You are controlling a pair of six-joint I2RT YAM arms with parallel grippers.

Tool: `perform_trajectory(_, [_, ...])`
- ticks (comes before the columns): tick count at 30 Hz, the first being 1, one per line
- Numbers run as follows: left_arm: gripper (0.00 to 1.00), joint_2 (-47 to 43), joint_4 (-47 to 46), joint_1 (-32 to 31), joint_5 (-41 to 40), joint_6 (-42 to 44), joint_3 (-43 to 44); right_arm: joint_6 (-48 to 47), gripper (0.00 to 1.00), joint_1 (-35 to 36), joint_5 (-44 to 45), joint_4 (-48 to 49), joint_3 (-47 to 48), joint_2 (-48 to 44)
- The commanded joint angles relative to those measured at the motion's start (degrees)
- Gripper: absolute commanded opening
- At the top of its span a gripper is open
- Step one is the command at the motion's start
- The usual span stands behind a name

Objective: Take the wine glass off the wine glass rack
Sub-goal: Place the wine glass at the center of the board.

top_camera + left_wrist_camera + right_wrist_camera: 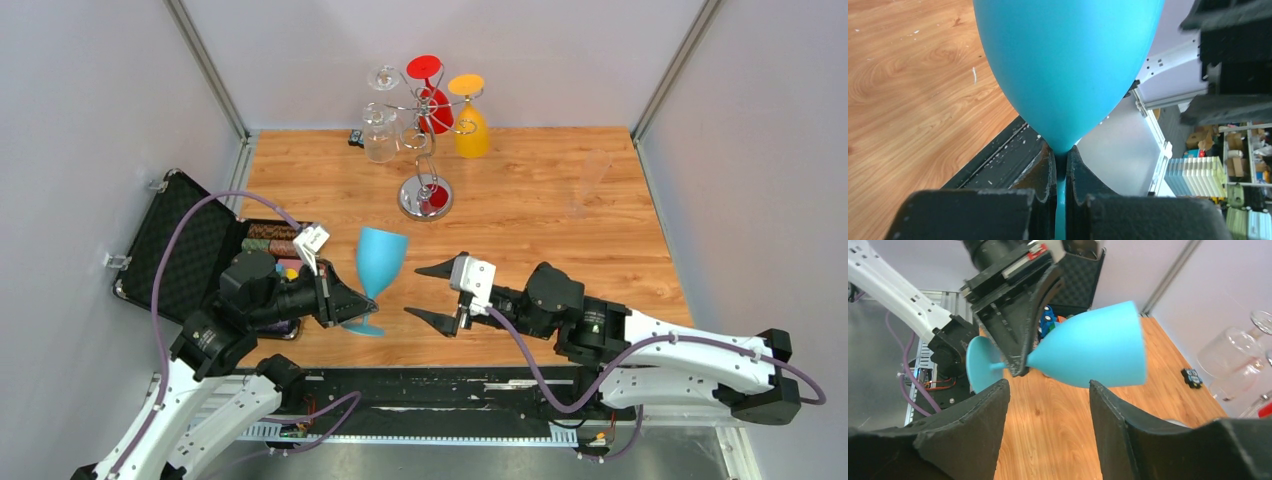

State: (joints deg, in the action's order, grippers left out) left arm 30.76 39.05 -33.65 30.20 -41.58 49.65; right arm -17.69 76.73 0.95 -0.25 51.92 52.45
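Observation:
The blue wine glass [381,260] is off the rack, upright over the near part of the table. My left gripper [362,307] is shut on its thin stem just under the bowl; in the left wrist view the bowl [1068,65] fills the top above the gripper [1061,155]. My right gripper [415,291] stands open just right of the glass, not touching it. In the right wrist view the glass [1098,350] lies beyond that gripper [1048,385]. The chrome wine glass rack [424,197] stands at the back.
On the rack hang a red glass [432,100], a yellow glass [470,125] and clear glasses [380,130]. A clear flute [590,180] stands at the right. An open black case [190,250] lies at the left edge. A small black object [356,137] sits by the back wall.

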Motion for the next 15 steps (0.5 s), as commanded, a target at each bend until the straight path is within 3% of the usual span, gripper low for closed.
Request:
perform_trajectory(1, [0.00,-1.13,3.55,0.00,2.69,6.46,0.67,4.27,0.62,-1.14,4.81,-8.52,8.09,1.40])
perform_trajectory(8, [0.00,-2.79,8.50,0.07,8.59,13.19,1.83,8.93,0.62,-4.56,0.14,-20.28,20.37,7.67])
perform_trajectory(15, [0.00,-4.50,15.60,0.06,10.70,19.28,4.09,13.68,0.58,-10.40,-16.69,-30.77,31.03,13.25])
